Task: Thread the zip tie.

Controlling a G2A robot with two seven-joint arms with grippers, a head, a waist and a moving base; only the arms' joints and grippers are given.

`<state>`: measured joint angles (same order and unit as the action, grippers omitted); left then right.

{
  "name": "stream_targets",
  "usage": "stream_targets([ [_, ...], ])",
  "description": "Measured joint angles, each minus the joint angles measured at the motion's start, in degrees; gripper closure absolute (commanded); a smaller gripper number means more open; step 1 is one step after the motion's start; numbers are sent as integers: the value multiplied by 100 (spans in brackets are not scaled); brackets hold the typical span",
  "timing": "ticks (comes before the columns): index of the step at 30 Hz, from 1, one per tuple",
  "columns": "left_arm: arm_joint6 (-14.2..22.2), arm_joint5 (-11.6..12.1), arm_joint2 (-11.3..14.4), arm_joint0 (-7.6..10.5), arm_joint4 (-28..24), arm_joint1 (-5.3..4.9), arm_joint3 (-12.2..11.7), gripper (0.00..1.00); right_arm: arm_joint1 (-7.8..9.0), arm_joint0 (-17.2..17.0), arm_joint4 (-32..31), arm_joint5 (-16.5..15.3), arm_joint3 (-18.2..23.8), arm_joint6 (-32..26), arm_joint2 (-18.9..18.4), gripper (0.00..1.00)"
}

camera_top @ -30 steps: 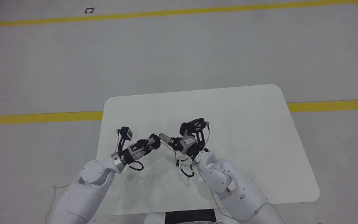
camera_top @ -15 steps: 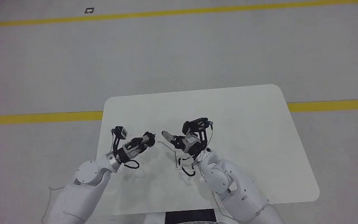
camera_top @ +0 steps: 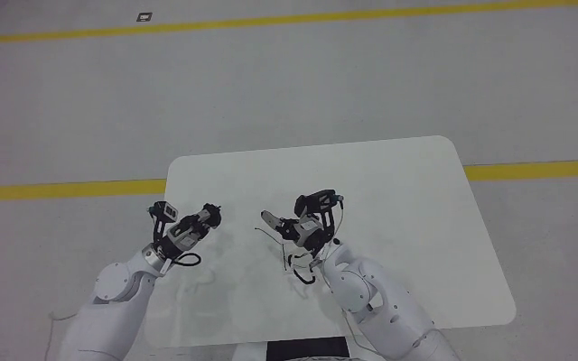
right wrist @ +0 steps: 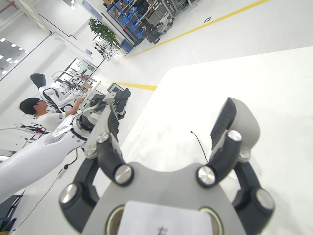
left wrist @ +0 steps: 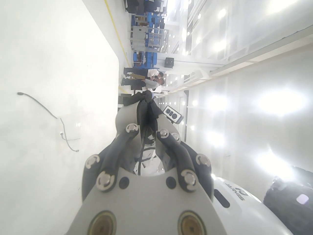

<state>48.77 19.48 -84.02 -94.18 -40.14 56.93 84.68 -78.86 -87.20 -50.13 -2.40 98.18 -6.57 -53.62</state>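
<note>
While the right pincer (right wrist: 170, 106) hangs w/ its fingers spread wide and nothing btwn them, the zip tie (right wrist: 200, 146) lies loose on the white surface (camera_top: 406, 199) just ahead of it, touched by neither arm. Tie is thin, dark, flat on the surface, and bent rather than straight. Seen from the right wrist, its long axis runs roughly in line w/ the pincer's reach. One end, w/ a small thickened tip, points away from the pincer across the surface; the other end passes out of sight behind a finger's linkage. From the left wrist the tie shows a kink partway along, w/ a finer strand crossing near its thin end; can't tell if that is a threaded loop. In the top view it lies slantwise, left of the surface's middle, by the right pincer's tips. The left pincer (left wrist: 146, 96) has its fingers pressed together w/ a dark thing held at their tips. It sits over the left part of the surface, well apart from the tie.
</note>
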Motion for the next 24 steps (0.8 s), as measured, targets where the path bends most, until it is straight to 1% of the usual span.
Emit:
stream_targets([
  [1,9,0,-24,-6,21,9,15,100,7,69,-153,34,7,-211,44,0],
  [5,-2,0,-45,-11,60,20,31,100,10,517,-788,348,136,-1699,255,0],
  [6,-2,0,-44,-11,59,19,30,100,-2,659,-907,459,176,-2123,324,0],
  [8,-2,0,-43,-11,58,19,29,100,-27,874,-987,582,179,-2723,438,0],
  [10,-2,0,-43,-11,58,19,29,100,-67,1141,-1103,719,121,-3343,591,0],
  [11,-2,0,-43,-11,58,19,29,100,-87,1261,-1129,739,59,-3628,680,0],
  [13,-2,0,-43,-11,58,19,29,100,-130,1551,-1318,772,-148,-4420,917,0],
  [15,-2,0,-43,-11,58,19,29,100,-142,1643,-1397,809,-192,-4984,985,0],
  [16,-2,0,-43,-11,58,19,29,100,-142,1640,-1397,810,-188,-5047,983,0],
  [20,-2,0,-43,-11,58,19,29,100,-140,1629,-1387,807,-179,-4707,973,0],
  [24,-2,0,-43,-11,58,19,29,100,-140,1631,-1391,801,-182,-4716,977,0],
])
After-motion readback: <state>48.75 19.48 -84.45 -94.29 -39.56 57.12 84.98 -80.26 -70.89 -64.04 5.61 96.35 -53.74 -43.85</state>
